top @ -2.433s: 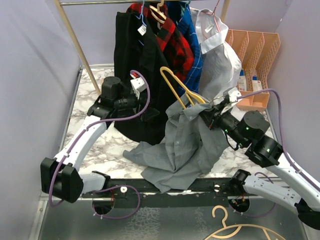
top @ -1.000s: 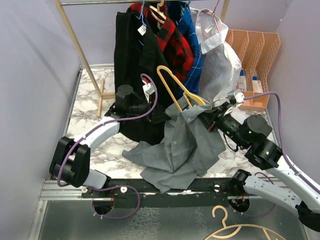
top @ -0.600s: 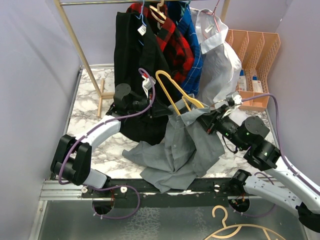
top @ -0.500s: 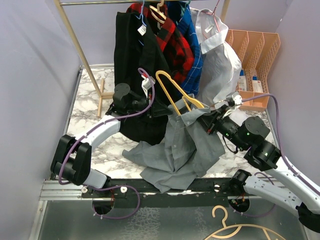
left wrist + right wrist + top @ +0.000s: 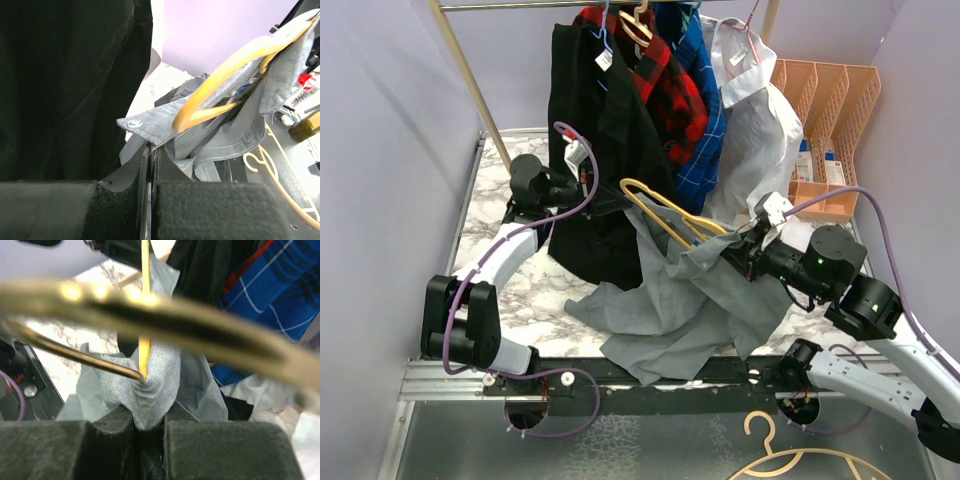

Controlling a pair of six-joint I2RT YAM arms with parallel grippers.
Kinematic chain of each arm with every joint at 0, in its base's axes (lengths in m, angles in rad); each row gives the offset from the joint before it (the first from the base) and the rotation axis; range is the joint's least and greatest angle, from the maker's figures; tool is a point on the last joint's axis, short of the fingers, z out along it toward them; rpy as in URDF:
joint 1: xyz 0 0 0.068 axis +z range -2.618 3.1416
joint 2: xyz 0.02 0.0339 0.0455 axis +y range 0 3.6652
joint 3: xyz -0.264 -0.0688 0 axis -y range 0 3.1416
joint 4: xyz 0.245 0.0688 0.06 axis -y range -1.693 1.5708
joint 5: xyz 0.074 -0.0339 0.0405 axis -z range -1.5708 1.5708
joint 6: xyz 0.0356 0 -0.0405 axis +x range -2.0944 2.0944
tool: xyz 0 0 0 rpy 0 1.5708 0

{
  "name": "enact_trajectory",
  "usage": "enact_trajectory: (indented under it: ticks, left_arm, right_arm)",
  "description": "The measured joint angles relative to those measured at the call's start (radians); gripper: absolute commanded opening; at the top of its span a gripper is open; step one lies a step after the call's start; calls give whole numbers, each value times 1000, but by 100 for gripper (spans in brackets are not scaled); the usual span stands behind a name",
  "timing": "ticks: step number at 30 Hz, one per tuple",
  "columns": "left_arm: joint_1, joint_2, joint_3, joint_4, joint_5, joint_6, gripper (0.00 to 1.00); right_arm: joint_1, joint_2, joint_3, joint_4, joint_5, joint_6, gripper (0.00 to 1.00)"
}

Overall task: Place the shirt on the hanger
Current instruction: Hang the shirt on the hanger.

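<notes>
The light-grey shirt [image 5: 685, 290] hangs in folds over the table's front middle, its upper part draped on the yellow hanger [image 5: 660, 205]. My left gripper [image 5: 615, 203] is shut on a stitched edge of the shirt [image 5: 145, 125], just left of the hanger's shoulder end. My right gripper [image 5: 728, 252] is shut on a bunch of shirt cloth [image 5: 150, 385] wrapped over the hanger's middle [image 5: 144, 347]. In the right wrist view the hanger's metal hook crosses close and blurred. The shirt stretches between the two grippers.
Behind, a rail holds a black garment [image 5: 585, 110], a red plaid shirt [image 5: 670, 85], a blue plaid shirt [image 5: 708, 110] and a white shirt [image 5: 760, 130]. The rack's wooden leg [image 5: 470, 75] stands back left, an orange organizer [image 5: 830, 110] back right. A pale tan hanger [image 5: 800, 455] lies below the front edge.
My left gripper has shut on the shirt's edge and pulled it back and left. The hanger has tipped lower and to the left. The right gripper has kept its grip.
</notes>
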Motion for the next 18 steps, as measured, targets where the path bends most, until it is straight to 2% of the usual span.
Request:
enact_trajectory:
  ticks: [10,18]
  left_arm:
    - [47,2,58,-10,93,11,0]
    - [100,35,132,-20,181,10,0]
  right_arm:
    - [0,30,26,-139,-1,-172,1]
    - [6,98,79,-170,42,-278,1]
